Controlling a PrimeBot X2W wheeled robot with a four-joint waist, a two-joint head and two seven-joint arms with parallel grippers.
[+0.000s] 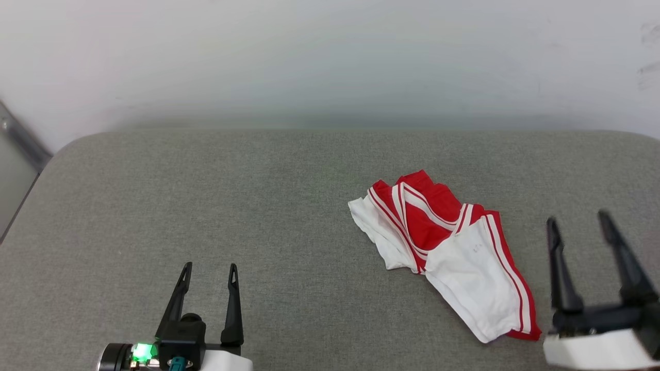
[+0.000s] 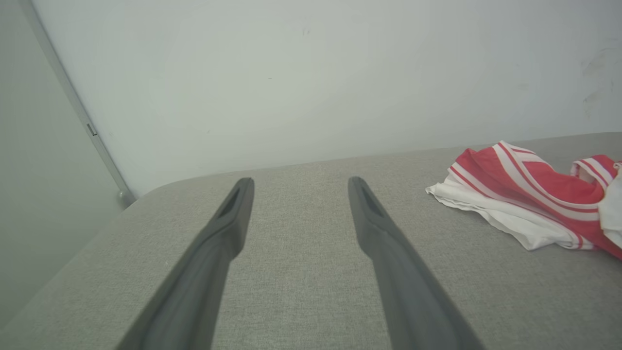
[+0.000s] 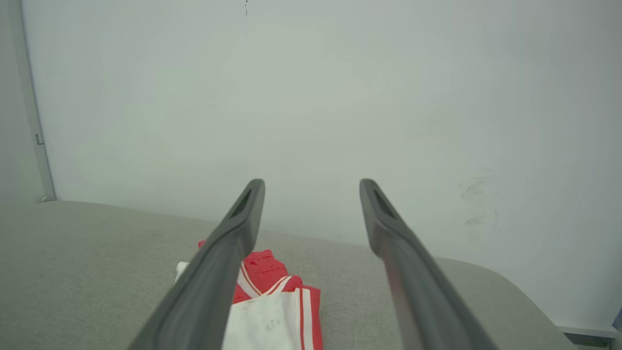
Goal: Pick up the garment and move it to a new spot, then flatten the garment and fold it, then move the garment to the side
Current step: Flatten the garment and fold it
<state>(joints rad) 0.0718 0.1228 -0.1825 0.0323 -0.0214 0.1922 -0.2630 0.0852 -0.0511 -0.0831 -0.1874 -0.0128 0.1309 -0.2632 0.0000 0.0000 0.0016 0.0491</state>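
Observation:
The garment (image 1: 443,242), red with white sleeves and red-and-white striped trim, lies crumpled on the right half of the grey table (image 1: 206,196). My left gripper (image 1: 210,267) is open at the lower left, well apart from the cloth, with nothing between its fingers. At the lower right my right gripper (image 1: 577,216) also stands open and empty, just right of the garment's lower end. The left wrist view has the garment (image 2: 529,199) off to the right of that open gripper (image 2: 300,181). Looking along the right gripper (image 3: 312,182), I see the garment (image 3: 272,301) low down, partly behind the left finger.
A pale wall (image 1: 330,56) runs along the table's far edge. A grey vertical strip (image 1: 20,136) stands at the far left corner. The table's rounded back corners show at both sides.

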